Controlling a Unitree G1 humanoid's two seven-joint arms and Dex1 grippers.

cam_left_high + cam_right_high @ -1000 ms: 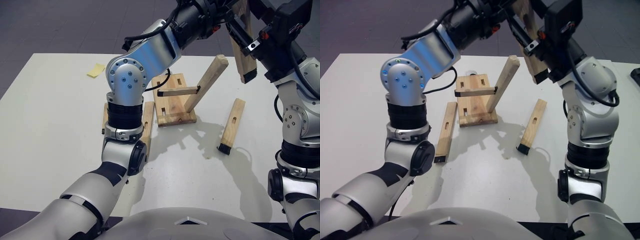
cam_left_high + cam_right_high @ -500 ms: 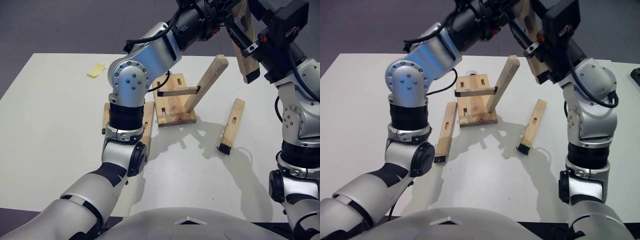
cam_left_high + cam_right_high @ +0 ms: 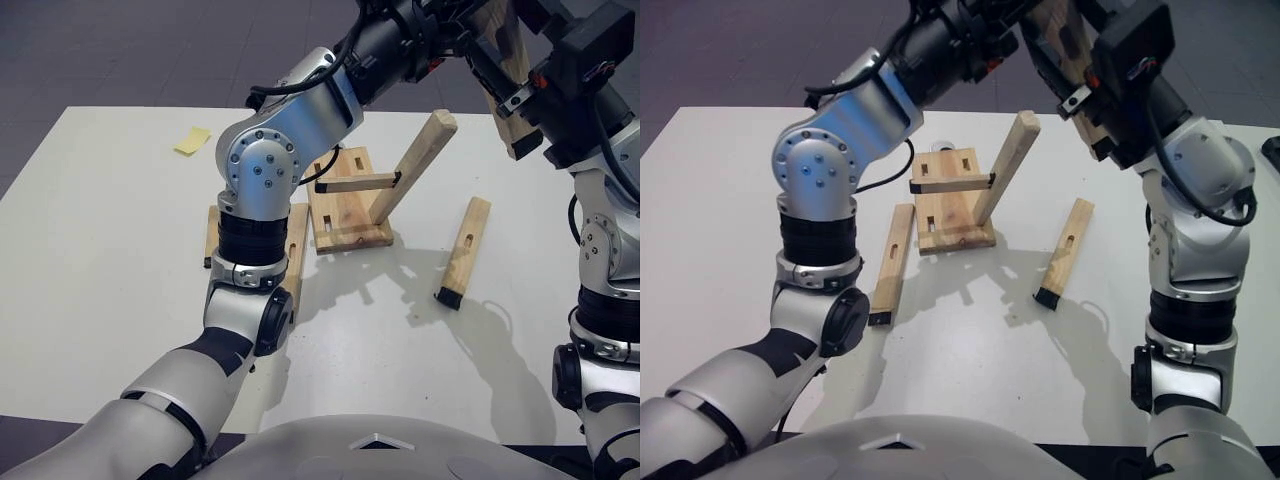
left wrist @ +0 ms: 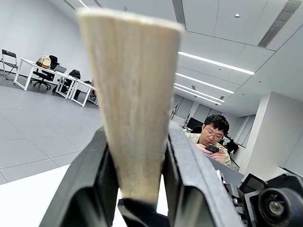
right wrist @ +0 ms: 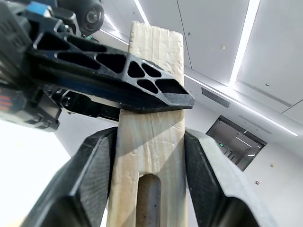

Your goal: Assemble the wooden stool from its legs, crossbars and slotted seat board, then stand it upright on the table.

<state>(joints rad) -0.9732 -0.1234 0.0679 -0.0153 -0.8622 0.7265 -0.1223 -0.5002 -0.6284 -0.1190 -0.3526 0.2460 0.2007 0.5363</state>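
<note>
A slotted wooden leg (image 3: 512, 75) hangs high over the table's far right side, held from both ends. My left gripper (image 4: 137, 156) is shut on its upper end, and my right gripper (image 5: 149, 161) is shut on it lower down, with the slot facing the right wrist camera. The left gripper's black finger (image 5: 118, 71) lies across the leg. On the table the seat board (image 3: 348, 215) lies flat, with one leg (image 3: 412, 165) slanting up from it and a crossbar (image 3: 357, 183) sticking out sideways.
One loose leg (image 3: 463, 250) lies right of the seat board. Two more wooden pieces (image 3: 296, 245) lie to its left, partly hidden by my left arm. A yellow note (image 3: 192, 140) sits at the far left. The table's near edge is bare.
Both grippers have carried the held leg a little to the right and tilted it slightly. The pieces on the table have not moved.
</note>
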